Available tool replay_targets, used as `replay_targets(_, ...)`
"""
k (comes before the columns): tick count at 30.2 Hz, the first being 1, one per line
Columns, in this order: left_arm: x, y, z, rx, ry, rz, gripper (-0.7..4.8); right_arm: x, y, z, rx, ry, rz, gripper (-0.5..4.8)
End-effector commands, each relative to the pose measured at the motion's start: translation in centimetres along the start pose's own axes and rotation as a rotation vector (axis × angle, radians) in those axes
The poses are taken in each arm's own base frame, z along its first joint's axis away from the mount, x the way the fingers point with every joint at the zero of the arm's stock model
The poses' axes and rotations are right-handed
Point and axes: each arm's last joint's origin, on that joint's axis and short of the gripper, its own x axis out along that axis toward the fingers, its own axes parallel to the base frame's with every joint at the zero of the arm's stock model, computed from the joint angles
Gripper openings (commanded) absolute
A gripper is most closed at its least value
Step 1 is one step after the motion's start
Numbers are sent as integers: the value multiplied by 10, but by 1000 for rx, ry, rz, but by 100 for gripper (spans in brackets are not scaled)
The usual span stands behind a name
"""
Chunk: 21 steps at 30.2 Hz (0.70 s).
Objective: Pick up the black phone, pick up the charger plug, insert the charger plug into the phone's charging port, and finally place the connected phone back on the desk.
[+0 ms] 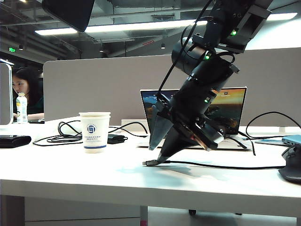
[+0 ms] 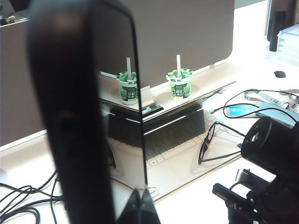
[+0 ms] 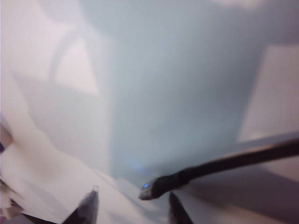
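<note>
We take the paper cup point(image 1: 95, 132) as our landmark. The right tool point(image 1: 157, 153) is down at the tabletop point(image 1: 94, 172) to the right of the cup, in front of the open laptop point(image 1: 225, 106), its fingers spread wide and pointing down. In the right wrist view the two fingertips point(image 3: 88, 205) stand apart with the charger plug point(image 3: 156, 186) lying between them, its silvery tip toward the cup side and its thin black cable point(image 1: 221, 165) trailing off along the tabletop away from the cup. We judge the tool is spread so that it can straddle the plug before pinching it; nothing is pinched yet, though that picture is blurred and we cannot be sure the fingers are clear of the plug.

The left tool point(image 2: 138, 207) is pressed together on the black phone point(image 2: 79, 107), which is held upright in the air, high above the cup at the top of the exterior view point(image 1: 68, 13). We judge it is kept lifted and edge-on so the charging port stays reachable once the plug is brought up.
</note>
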Motion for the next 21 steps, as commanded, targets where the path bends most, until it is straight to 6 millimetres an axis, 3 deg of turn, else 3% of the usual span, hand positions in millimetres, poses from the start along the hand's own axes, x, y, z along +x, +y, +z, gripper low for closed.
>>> replay_targets(1,-3,1,7,19,-52,4,-6,-5,14,-4,44,29,83,191)
replay_targets(13,-3,0,7,25,-53,4,-6,-9,34,-9,236,179,248,189)
replay_targets(21,-6,0,9,27,-66,6,-6,-22,46,-23,250,-22,165,180)
